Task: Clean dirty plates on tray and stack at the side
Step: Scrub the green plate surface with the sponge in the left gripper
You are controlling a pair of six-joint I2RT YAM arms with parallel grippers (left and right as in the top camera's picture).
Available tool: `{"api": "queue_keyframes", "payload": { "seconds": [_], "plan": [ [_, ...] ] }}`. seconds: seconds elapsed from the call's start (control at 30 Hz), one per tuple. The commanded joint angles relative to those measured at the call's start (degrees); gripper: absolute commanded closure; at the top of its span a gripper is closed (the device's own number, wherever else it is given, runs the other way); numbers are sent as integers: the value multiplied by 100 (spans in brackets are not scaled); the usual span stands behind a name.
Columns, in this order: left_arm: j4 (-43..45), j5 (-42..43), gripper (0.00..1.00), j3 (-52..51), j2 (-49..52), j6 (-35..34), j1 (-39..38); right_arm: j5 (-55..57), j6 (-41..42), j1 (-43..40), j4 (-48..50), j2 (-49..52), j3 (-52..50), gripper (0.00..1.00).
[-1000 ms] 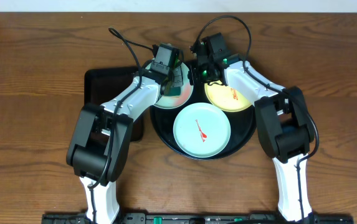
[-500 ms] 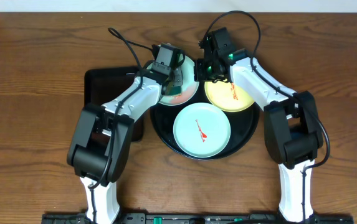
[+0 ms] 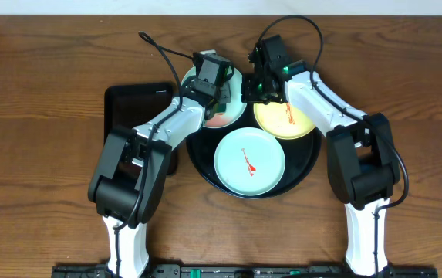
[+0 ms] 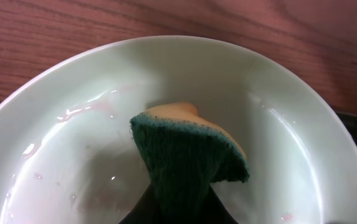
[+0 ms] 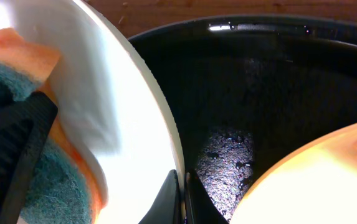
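Spreading under both arms, the table (image 3: pixel 43 62) carries a round black tray (image 3: pixel 307 158). A rectangular tray (image 3: pixel 128 104) lies well out to the outer side of the left gripper (image 3: pixel 221 96). Two plates lie on the round tray, and a third is held up off it.

The front plate (image 3: pixel 267 170), light blue with a red smear (image 3: pixel 248 158) across its middle, sits nearer the robot than both grippers, roughly between them. The yellow plate (image 3: pixel 298 123) lies just beside the right gripper (image 5: pixel 182 193), on its outer side, and bears an orange smear (image 3: pixel 288 116). The back plate (image 4: pixel 303 143), also light blue, is directly under the left gripper, on the right gripper's inner side.

The right gripper's jaws are pinched closed on that plate's rim. The left gripper is clamped on a sponge (image 4: pixel 187 158), green scouring face toward the wrist camera and yellow foam behind it, pressed against the plate's inner surface. Faint pink streaks (image 4: pixel 88 109) and wet drops mark the plate to the left of the sponge.
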Motion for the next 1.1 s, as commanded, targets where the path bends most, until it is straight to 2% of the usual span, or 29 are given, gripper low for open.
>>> {"api": "queue_keyframes", "payload": {
  "seconds": [0.0, 0.2, 0.33, 0.53, 0.8, 1.07],
  "plan": [
    [-9, 391, 93, 103, 118, 92, 140, -267, -15, 216, -24, -219, 92, 99],
    [-728, 595, 92, 111, 118, 116, 391, -262, -15, 216, -17, -221, 92, 99],
    [-1130, 588, 93, 162, 111, 461, 431, -258, -11, 216, -4, -221, 92, 99],
    [-1596, 175, 93, 472, 94, 551, 433, -219, 7, 210, -7, -221, 92, 99],
    [-1679, 94, 93, 573, 101, 658, 431, -114, 11, 210, -50, -221, 92, 99],
    [-1591, -212, 93, 605, 101, 874, 420, 501, 155, 151, -343, -221, 92, 99]
  ]
}}
